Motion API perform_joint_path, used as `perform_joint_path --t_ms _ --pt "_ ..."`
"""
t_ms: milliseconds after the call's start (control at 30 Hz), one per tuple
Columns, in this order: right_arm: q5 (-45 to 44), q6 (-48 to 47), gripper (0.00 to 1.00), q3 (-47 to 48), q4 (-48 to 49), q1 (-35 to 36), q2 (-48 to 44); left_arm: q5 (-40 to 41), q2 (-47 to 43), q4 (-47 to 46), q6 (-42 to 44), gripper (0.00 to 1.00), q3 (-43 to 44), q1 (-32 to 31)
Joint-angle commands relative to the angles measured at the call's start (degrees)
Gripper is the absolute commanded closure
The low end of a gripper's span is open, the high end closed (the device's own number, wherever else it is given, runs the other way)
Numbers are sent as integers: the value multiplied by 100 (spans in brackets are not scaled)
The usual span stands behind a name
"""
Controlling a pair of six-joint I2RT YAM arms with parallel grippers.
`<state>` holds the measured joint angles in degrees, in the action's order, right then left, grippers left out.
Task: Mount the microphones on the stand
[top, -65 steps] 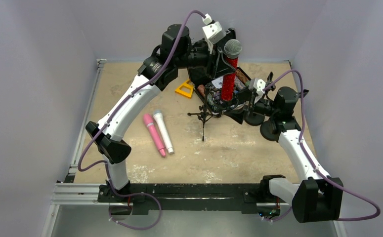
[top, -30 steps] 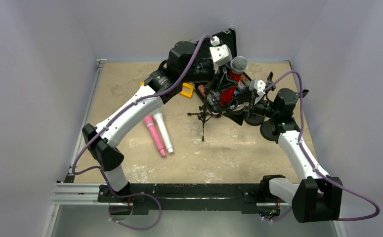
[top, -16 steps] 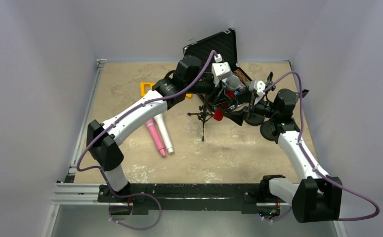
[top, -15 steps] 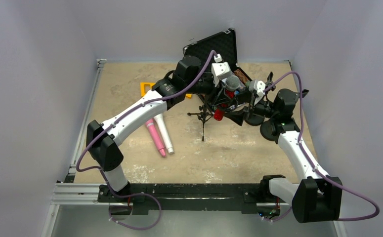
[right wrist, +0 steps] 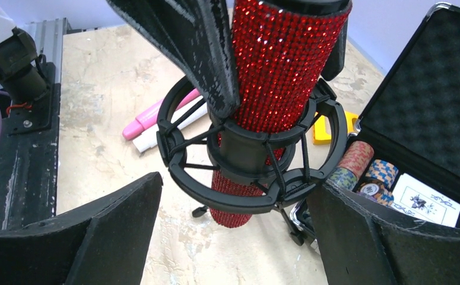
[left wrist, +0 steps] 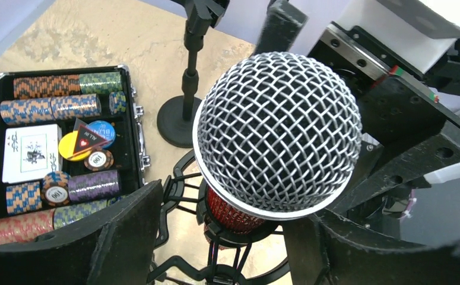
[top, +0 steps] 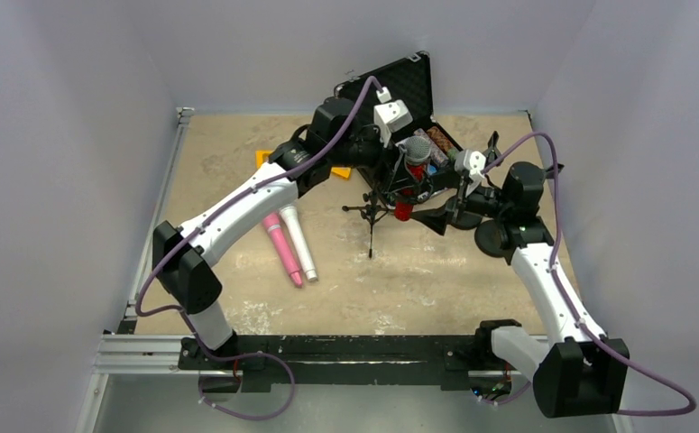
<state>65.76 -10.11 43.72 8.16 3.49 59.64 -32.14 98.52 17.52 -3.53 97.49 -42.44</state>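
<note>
Now we see the red microphone (right wrist: pixel 275 65) seated upright through the stand's shock mount (right wrist: pixel 248 160); our left claw (left wrist: pixel 215 237) and right claw (right wrist: pixel 233 237) gape apart. Behind stands the poker-chip case (left wrist: pixel 55 148); pink microphone (top: pixel 280 245) and white microphone (top: pixel 298 240) lie together on the desk (top: pixel 418 271).

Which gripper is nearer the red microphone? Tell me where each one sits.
Left. The left gripper sits at the red microphone, its fingers flanking the body above the shock mount. The right gripper sits just right of it, open.
</note>
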Motion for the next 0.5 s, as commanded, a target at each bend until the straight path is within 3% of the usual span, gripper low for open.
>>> perform_joint_path --t_ms 0,67,167,267,467 --pt "208 -346 5 363 -328 -28 -237 22 -416 -161 -453 24 -66 177" --pt "161 -399 4 388 -483 -51 -286 53 -563 -251 -517 17 -133 211" --pt "141 -494 4 420 -711 -138 -348 213 -837 -404 -462 15 -309 253" --pt "96 -763 4 497 -1131 -192 -399 399 -1174 -733 -397 5 -665 302" --pt "56 -1237 3 627 -1972 -278 -562 479 -1830 -816 -118 3 -1383 435"
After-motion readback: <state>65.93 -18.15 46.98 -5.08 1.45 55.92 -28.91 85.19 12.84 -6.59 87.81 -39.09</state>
